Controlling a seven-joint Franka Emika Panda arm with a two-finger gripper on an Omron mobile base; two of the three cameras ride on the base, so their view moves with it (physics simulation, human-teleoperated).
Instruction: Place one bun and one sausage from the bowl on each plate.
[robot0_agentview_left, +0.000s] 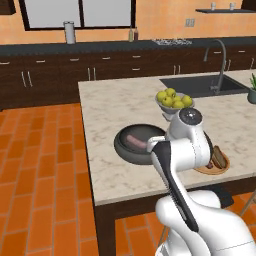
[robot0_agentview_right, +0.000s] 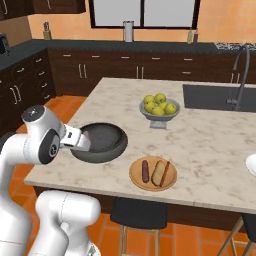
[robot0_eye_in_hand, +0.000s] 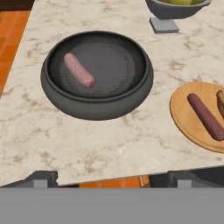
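Note:
The dark bowl (robot0_eye_in_hand: 98, 107) stands on the marble island near its front edge, with one pinkish sausage (robot0_eye_in_hand: 78, 70) lying in its left half. To its right, the tan wood plate (robot0_eye_in_hand: 183, 109) carries a dark reddish-brown sausage (robot0_eye_in_hand: 205, 116) and a bun (robot0_agentview_right: 160, 173) side by side. A sliver of the white plate (robot0_agentview_right: 251, 164) shows at the right edge. My gripper (robot0_eye_in_hand: 113, 177) hovers in front of and above the bowl. It is open, with nothing between its fingertips (robot0_eye_in_hand: 41, 178).
A pale grey bowl of yellow-green fruit (robot0_agentview_right: 160, 109) stands behind the dark bowl. The sink (robot0_agentview_left: 200, 85) and its faucet are at the island's far right. A stool (robot0_agentview_right: 140, 212) is tucked under the front edge. Bare marble lies between the plates.

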